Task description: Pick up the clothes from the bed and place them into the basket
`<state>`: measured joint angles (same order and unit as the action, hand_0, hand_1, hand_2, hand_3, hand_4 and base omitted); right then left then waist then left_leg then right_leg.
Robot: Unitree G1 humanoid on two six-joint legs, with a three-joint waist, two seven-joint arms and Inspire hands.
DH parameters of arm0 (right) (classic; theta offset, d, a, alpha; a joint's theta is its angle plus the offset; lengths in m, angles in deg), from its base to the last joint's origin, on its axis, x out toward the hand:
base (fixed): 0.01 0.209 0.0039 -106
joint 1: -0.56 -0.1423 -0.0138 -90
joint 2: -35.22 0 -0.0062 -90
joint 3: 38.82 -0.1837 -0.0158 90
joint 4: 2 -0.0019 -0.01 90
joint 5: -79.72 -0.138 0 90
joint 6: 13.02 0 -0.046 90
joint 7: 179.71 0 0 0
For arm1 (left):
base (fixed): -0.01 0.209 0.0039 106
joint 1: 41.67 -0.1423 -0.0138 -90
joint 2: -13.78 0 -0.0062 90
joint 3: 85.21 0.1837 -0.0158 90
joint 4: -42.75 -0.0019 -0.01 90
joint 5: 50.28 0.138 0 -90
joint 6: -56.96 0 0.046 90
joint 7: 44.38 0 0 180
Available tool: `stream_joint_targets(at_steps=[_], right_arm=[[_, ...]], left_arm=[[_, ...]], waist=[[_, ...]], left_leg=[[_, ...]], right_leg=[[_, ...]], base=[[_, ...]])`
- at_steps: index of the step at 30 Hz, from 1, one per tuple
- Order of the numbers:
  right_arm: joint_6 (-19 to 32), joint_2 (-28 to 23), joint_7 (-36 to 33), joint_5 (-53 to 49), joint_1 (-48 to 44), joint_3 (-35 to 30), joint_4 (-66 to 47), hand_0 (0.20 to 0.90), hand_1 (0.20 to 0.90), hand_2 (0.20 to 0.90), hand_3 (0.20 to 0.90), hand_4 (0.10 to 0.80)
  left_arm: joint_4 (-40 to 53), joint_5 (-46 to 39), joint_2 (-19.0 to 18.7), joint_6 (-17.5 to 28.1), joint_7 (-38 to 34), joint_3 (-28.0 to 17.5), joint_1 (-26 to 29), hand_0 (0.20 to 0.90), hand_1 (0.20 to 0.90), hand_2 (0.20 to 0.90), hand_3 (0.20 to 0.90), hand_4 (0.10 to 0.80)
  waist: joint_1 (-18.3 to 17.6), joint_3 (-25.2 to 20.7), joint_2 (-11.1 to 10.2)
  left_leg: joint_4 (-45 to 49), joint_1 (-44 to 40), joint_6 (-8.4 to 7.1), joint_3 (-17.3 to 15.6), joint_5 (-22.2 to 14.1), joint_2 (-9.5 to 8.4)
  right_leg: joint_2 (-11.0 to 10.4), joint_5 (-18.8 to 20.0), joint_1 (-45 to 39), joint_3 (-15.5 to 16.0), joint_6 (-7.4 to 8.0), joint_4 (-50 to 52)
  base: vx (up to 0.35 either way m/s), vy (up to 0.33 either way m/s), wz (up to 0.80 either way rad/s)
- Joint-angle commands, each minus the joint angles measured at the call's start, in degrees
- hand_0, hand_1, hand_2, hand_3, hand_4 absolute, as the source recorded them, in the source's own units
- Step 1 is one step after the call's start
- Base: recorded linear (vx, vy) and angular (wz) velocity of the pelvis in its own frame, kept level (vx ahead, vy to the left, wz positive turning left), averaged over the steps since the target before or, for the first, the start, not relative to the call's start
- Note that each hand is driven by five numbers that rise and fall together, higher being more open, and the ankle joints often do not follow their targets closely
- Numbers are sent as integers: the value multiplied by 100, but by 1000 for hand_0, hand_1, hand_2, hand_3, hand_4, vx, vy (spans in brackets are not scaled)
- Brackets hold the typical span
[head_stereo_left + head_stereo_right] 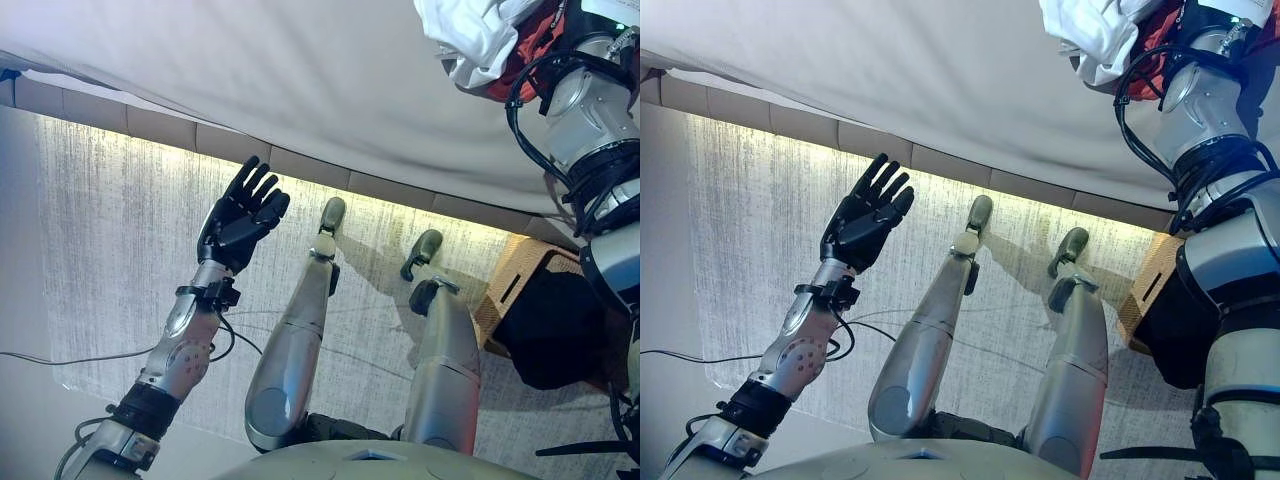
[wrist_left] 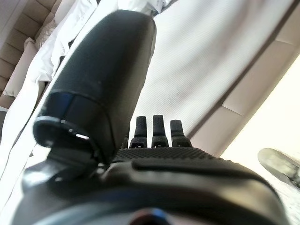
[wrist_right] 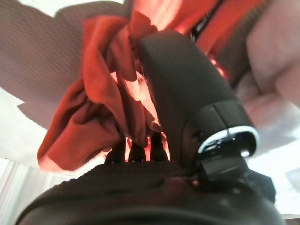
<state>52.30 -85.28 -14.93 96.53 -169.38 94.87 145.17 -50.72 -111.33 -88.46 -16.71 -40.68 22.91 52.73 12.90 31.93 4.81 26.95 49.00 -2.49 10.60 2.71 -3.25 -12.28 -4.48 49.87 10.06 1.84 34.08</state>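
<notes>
My right hand [image 3: 187, 93] is open and starting to close on a red cloth [image 3: 93, 108], with its fingers against the folds. In the left eye view the red cloth [image 1: 520, 55] is bunched at my right wrist above the bed [image 1: 300, 80], at the far right. A white garment [image 1: 470, 35] is bunched against it; I cannot tell whether the hand touches that too. My left hand [image 1: 240, 215] is open and empty, fingers straight, raised over the rug by the bed's edge. The wooden basket [image 1: 520, 275] with a dark lining stands on the floor at the right, below my right arm.
The bed's white sheet spans the far side, with a padded beige frame [image 1: 160, 130] below it. A pale textured rug [image 1: 110, 250] covers the floor between the bed and me. More white bedding [image 2: 56, 42] lies past my left hand.
</notes>
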Motion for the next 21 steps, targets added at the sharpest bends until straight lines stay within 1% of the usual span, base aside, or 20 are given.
stream_joint_targets(at_steps=[1,4,6,7,11,12,16,18,19,20,21], right_arm=[[-390,-870,243,-330,378,344,604,300,300,300,200,100],[-299,-864,190,-255,374,231,731,300,300,300,200,100],[-190,-907,45,-414,416,165,760,300,300,300,200,100],[-112,-908,-51,-453,451,95,759,300,300,300,200,100],[75,-990,-253,-427,741,-262,562,300,300,300,200,100],[131,-1016,-327,-476,735,-343,526,300,300,300,200,100],[216,-1119,-338,-381,1050,-707,247,300,300,300,200,100],[396,-1266,-485,-529,1261,-940,127,300,300,300,200,100],[486,-1336,-570,-658,1379,-1077,27,300,300,300,200,100],[691,-1397,-624,-709,1548,-1295,-85,300,300,300,200,100],[791,-1404,-691,-670,1671,-1440,-149,300,300,300,200,100]], left_arm=[[817,-140,-269,306,44,-315,-290,900,900,900,900,800],[830,-160,-289,312,120,-302,-308,900,900,900,900,800],[825,-150,-294,357,220,-297,-332,900,900,900,900,800],[806,-136,-313,393,263,-320,-344,900,900,900,900,800],[814,-126,-263,459,331,-334,-332,900,900,900,900,800],[816,-120,-244,464,288,-335,-231,900,900,900,900,800],[740,101,-185,485,23,-339,-135,900,900,900,900,800],[656,161,-152,465,-57,-416,-78,900,900,900,900,800],[628,182,-142,455,-67,-450,-70,900,900,900,900,800],[581,226,-115,376,-121,-482,-27,900,900,900,900,800],[531,296,-92,335,-122,-470,-32,900,900,900,900,800]], waist=[[74,-214,59],[80,-214,62],[67,-214,45],[47,-214,28],[-28,-214,-54],[-76,-214,-96],[-191,-214,-209],[-274,-214,-294],[-325,-214,-338],[-394,-214,-395],[-441,-315,-437]], left_leg=[[1096,120,477,-407,-1309,-144],[1033,-47,460,-401,-1311,-172],[941,-260,438,-424,-1300,-182],[835,-438,449,-489,-1294,-146],[659,-1055,403,-618,-1306,-101],[584,-1129,412,-654,-1141,-98],[421,-1866,405,-744,-1197,-77],[296,-2348,396,-816,-1233,-52],[211,-2571,392,-885,-1258,-9],[87,-2896,370,-971,-1263,56],[-16,-3028,353,-1011,-1241,87]], right_leg=[[403,-252,-217,147,-225,40],[419,-243,-402,155,-225,-43],[428,-235,-641,171,-222,-144],[443,-244,-804,188,-223,-220],[420,-279,-1440,214,-193,-415],[385,-153,-1531,250,-232,-515],[367,-152,-2247,136,-206,-776],[375,-151,-2727,74,-194,-987],[376,-135,-2943,53,-187,-1107],[369,-113,-3264,13,-170,-1259],[367,-78,-3401,-6,-158,-1392]], base=[[-36,13,-4],[-44,13,-9],[-55,31,-7],[-58,69,-2],[-62,96,-14],[-108,120,-24],[-28,101,-20],[-8,75,-22],[-16,73,-22],[11,81,-19],[61,93,-17]])
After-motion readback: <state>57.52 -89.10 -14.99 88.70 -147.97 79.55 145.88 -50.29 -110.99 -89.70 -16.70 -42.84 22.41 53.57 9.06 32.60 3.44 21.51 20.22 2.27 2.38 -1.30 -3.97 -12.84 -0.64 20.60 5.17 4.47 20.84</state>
